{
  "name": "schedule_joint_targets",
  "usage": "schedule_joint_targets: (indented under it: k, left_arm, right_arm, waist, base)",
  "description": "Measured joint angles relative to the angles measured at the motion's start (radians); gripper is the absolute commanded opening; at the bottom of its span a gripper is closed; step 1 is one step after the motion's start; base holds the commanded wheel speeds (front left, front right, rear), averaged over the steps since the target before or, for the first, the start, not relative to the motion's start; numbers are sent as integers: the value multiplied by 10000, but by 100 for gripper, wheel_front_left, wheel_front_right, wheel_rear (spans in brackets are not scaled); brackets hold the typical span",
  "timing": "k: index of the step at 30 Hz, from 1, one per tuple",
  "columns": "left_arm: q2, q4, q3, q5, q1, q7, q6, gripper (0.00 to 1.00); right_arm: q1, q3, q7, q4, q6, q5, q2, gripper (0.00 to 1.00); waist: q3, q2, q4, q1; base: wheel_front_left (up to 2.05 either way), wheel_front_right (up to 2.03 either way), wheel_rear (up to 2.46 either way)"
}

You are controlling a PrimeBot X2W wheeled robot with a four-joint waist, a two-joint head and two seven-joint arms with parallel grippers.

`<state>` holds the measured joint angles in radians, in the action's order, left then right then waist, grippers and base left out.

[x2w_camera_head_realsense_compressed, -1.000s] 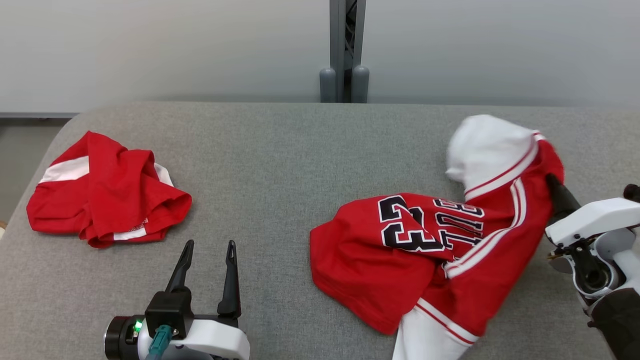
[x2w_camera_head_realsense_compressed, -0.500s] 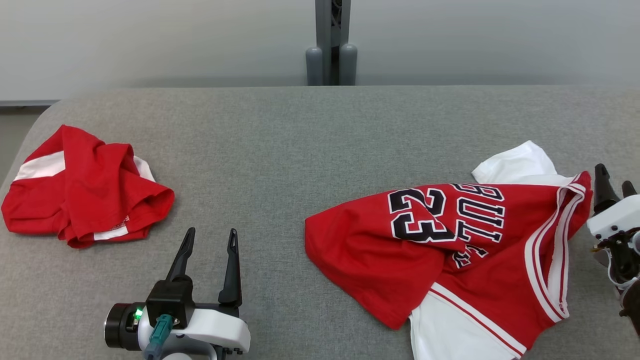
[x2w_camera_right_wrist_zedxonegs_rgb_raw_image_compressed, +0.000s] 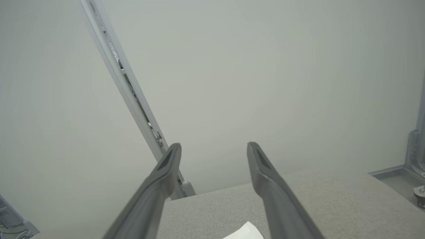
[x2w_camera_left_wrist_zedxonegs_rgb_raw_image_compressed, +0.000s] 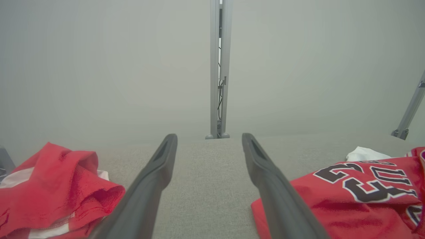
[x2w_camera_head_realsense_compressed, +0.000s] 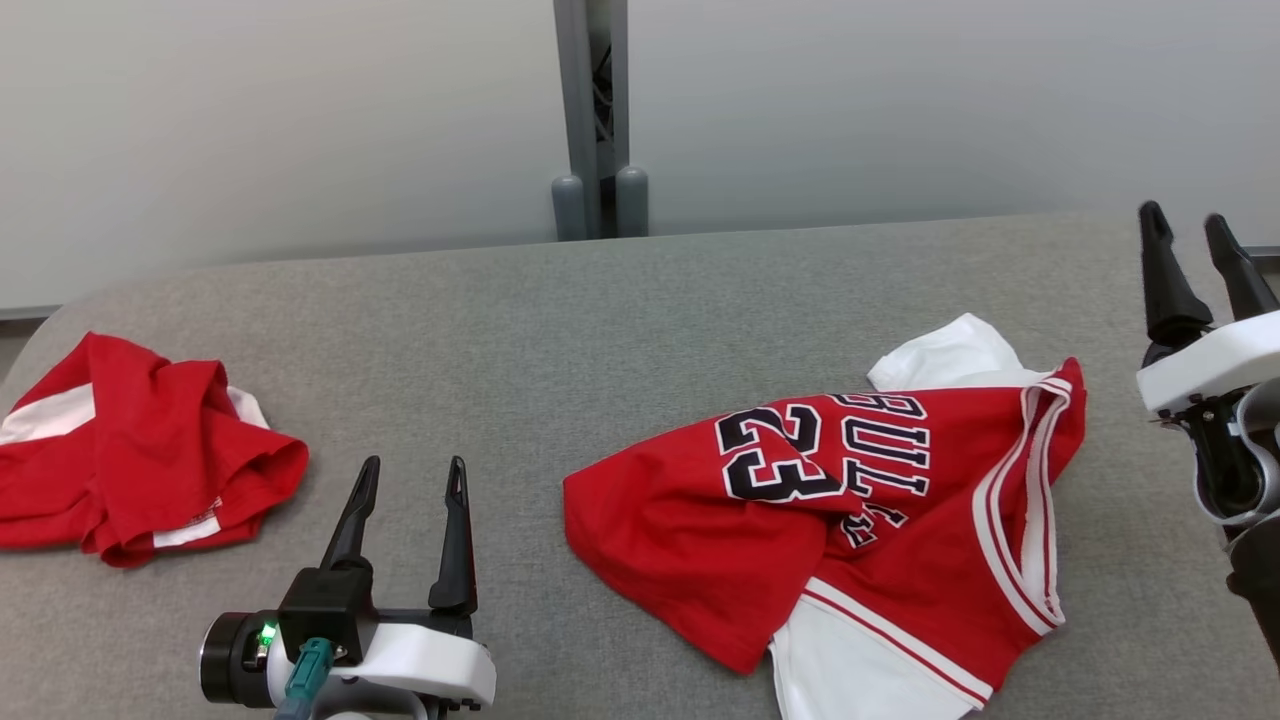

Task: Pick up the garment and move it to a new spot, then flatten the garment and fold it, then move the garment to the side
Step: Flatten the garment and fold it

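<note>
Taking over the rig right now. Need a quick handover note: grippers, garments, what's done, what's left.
Grippers: the left gripper is open and empty, at the near edge of the table. The right gripper is open and empty, raised clear to the right of the jersey. A second ago it was gripping the jersey's right edge.
Things: the jersey, red and white with number 23, lies crumpled right of centre, partly doubled over itself. A second red garment sits bunched at the table's left end.
Done: jersey set down and released.
Left: flatten, fold, move aside.
</note>
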<state>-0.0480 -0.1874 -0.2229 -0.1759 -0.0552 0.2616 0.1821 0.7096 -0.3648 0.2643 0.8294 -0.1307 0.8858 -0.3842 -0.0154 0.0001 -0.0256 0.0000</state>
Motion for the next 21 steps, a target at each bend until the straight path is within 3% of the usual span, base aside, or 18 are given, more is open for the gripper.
schedule_joint_targets:
  k: [6,13,21]
  left_arm:
    - [2,431,31,0,58,0,0,100]
    - [-2,437,-52,-61,95,0,12,100]
    - [-2,63,-176,-125,147,0,-8,100]
  right_arm:
    - [-1927,1377,2,-3680,0,-2823,284,100]
    - [-4411,2197,2,-6464,-2,-5492,1417,100]
    - [-5823,2577,0,-6650,-2,-6483,2243,100]
  waist:
    - [145,0,-320,0]
    - [182,0,-580,0]
    - [196,0,-659,0]
  base:
    - [0,0,0]
    - [0,0,0]
    - [0,0,0]
